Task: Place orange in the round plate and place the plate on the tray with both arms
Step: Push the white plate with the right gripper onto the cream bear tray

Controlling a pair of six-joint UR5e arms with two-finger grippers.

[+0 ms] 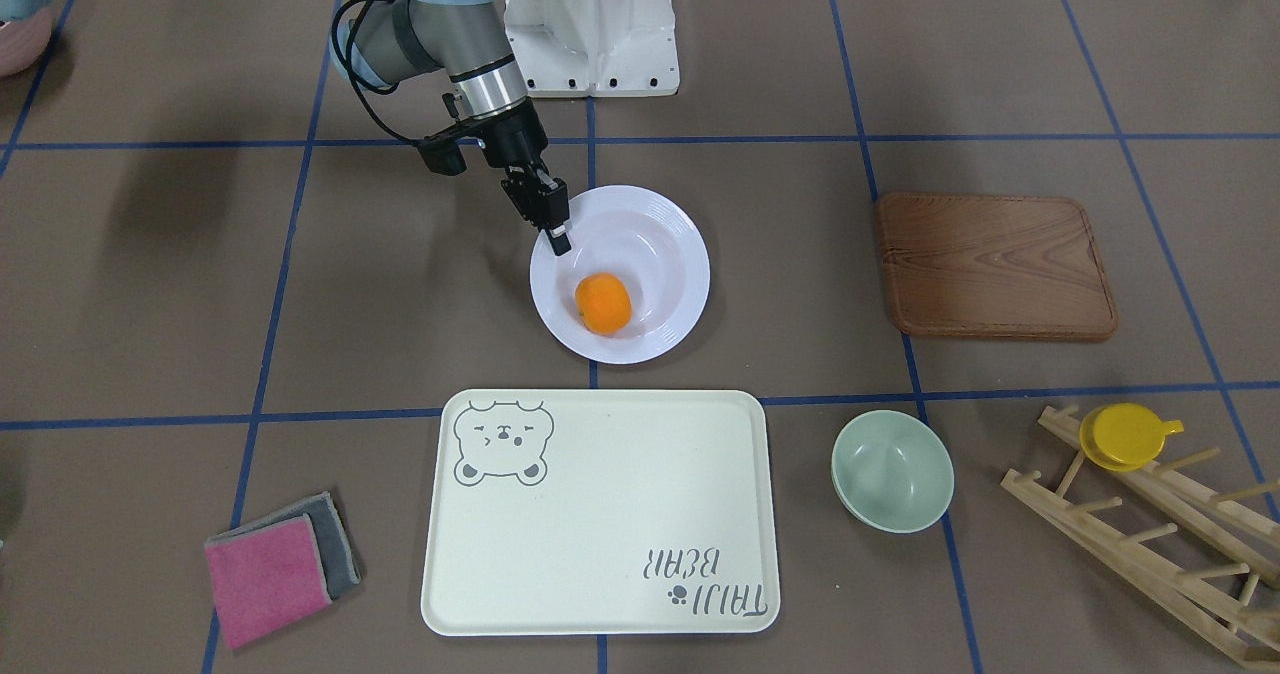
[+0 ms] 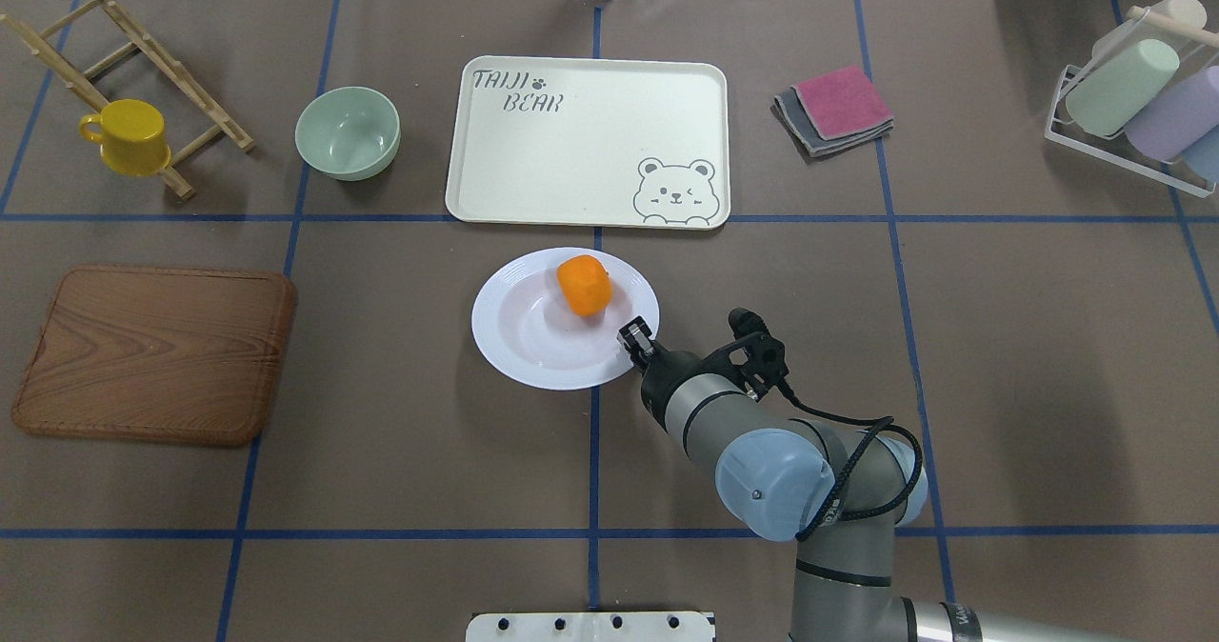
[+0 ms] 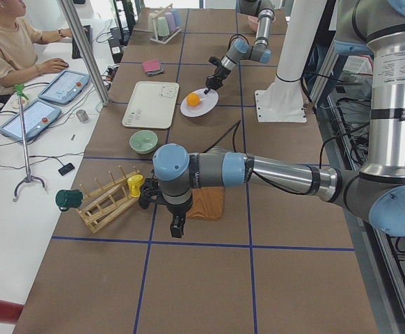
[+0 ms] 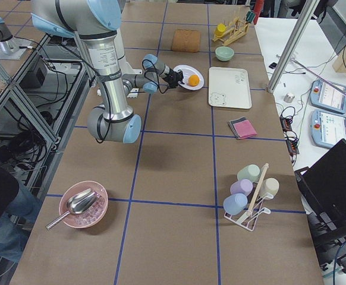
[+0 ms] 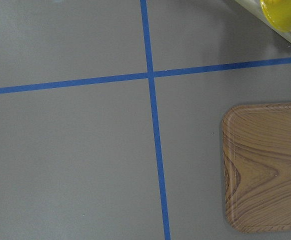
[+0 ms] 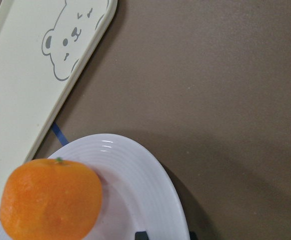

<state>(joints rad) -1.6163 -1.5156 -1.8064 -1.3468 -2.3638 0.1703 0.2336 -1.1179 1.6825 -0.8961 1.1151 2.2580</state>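
Note:
The orange (image 1: 603, 303) (image 2: 584, 285) (image 6: 50, 199) lies in the white round plate (image 1: 680, 254) (image 2: 505, 323) (image 6: 145, 185), on the side nearest the tray. The cream bear tray (image 1: 600, 534) (image 2: 571, 147) lies just beyond the plate, with nothing on it. My right gripper (image 1: 558, 239) (image 2: 636, 330) is tilted down at the plate's rim on the robot's side. Its fingers stand close together astride that rim, closing on it. My left gripper (image 3: 177, 227) shows only in the exterior left view, hanging over bare table near the wooden board. I cannot tell whether it is open or shut.
A brown wooden board (image 1: 995, 266) (image 5: 265, 170) lies on my left side. A pale green bowl (image 1: 892, 471) and a wooden rack with a yellow cup (image 1: 1130, 436) stand beside the tray. Folded cloths (image 1: 275, 564) lie on the tray's other side. A person (image 3: 8, 49) sits across the table.

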